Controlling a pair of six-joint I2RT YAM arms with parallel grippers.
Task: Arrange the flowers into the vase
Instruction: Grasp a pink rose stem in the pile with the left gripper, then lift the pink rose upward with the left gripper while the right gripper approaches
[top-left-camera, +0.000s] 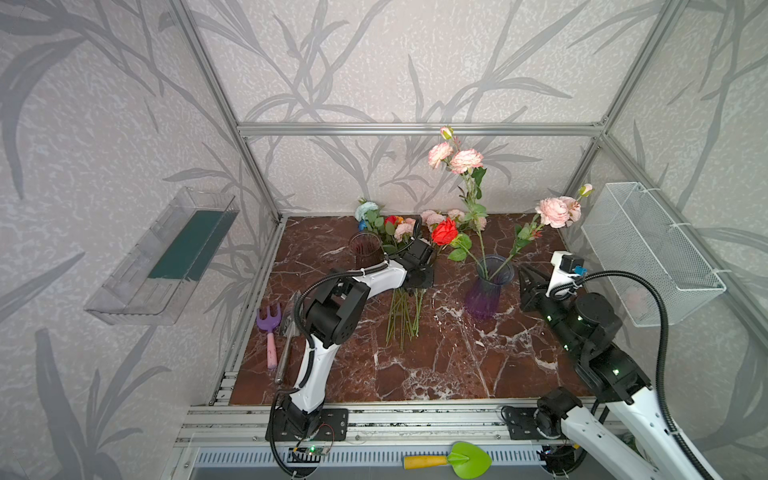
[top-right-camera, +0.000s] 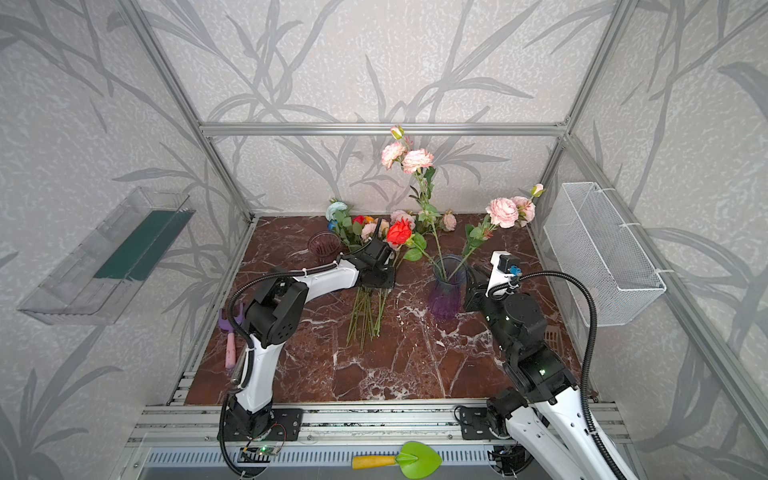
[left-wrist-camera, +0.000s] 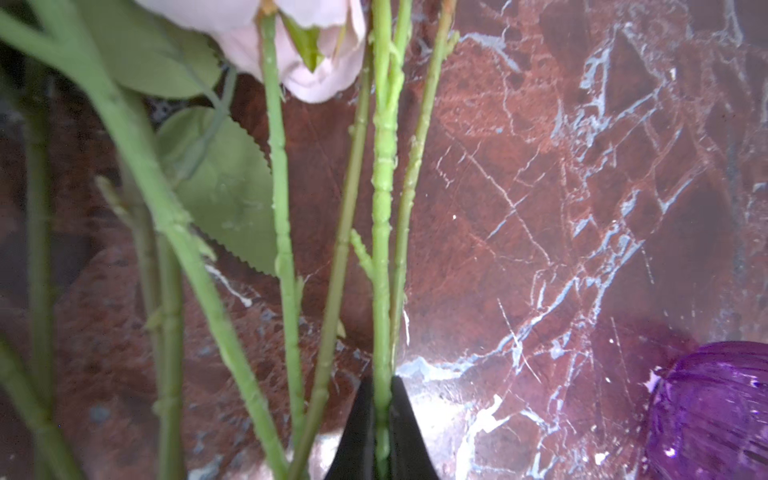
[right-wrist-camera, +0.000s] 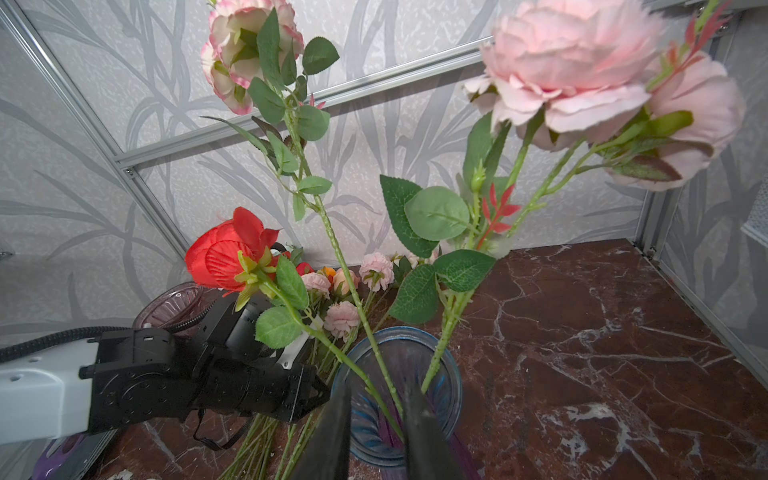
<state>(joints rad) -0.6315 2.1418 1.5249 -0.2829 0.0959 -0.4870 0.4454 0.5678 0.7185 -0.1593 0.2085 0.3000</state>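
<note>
A stem (left-wrist-camera: 382, 249) among the flowers (top-left-camera: 400, 313) on the bench (top-left-camera: 436, 365) is clamped in the left end effector (left-wrist-camera: 382, 419), apparently for transfer to the vase (top-left-camera: 484, 297), beside which the empty, narrowly parted right end effector (right-wrist-camera: 378, 399) is poised.

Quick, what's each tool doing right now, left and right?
Left tool: closed on a green flower stem.
Right tool: partly open, holding nothing, by the purple vase.

Hidden and cropped bits, L side
L gripper (left-wrist-camera: 381, 390): only finger tips in wrist view, rest cropped by frame edge, clamped on one stem (left-wrist-camera: 382, 249); under wrist housing in both top views. Pink bloom (left-wrist-camera: 303, 62), purple vase (left-wrist-camera: 715, 411) cropped, blurry. Loose flowers (top-left-camera: 405, 316) mid-stems covered by L arm. Purple rake (top-right-camera: 230, 349) half behind arm.
</note>
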